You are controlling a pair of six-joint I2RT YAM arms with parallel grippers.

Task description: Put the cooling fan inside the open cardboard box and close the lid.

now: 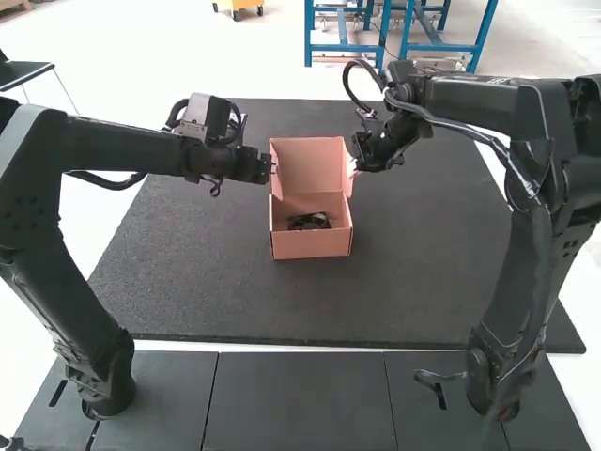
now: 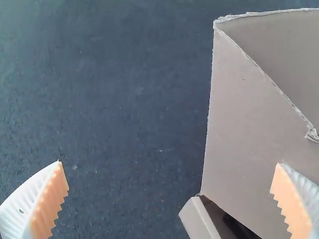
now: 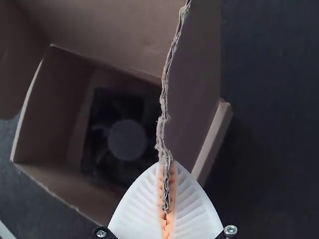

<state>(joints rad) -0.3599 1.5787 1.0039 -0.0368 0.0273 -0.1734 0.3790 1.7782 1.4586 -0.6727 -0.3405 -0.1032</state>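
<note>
Black mat [image 1: 188, 272] covers most of the table, w/ dark base panels [image 1: 300, 404] along the near edge. L arm [image 1: 103, 150] stretches in from its side toward the middle; R arm [image 1: 507, 103] stands tall, then bends down and inward toward the same spot. The open cardboard box [image 1: 311, 225] sits mid-mat between them, upright, w/ its lid [image 1: 308, 164] standing up at the far side, not closed. The cooling fan [image 1: 310, 222] is already inside, lying flat on the box floor; R wrist view looks straight down on it, black frame w/ round hub [image 3: 124, 139], walls all round. L gripper [image 1: 266, 167] is at the lid's L edge, roughly level w/ the top of the box. In the L wrist view, L gripper [image 2: 169, 166] has its jaws spread wide, white ribbed fingers [image 2: 45, 199] w/ orange pads, and a cardboard side panel of the lid [image 2: 249, 149] stands between them, nearer one finger; can't tell if it touches. R gripper [image 1: 362, 155] is at the lid's R edge. In the R wrist view, R gripper [image 3: 166, 172] has its jaws pressed together on the ragged cardboard edge of the lid's R side [image 3: 172, 74], seen edge-on, w/ a small side tab [image 3: 217, 134] just beside it.
</note>
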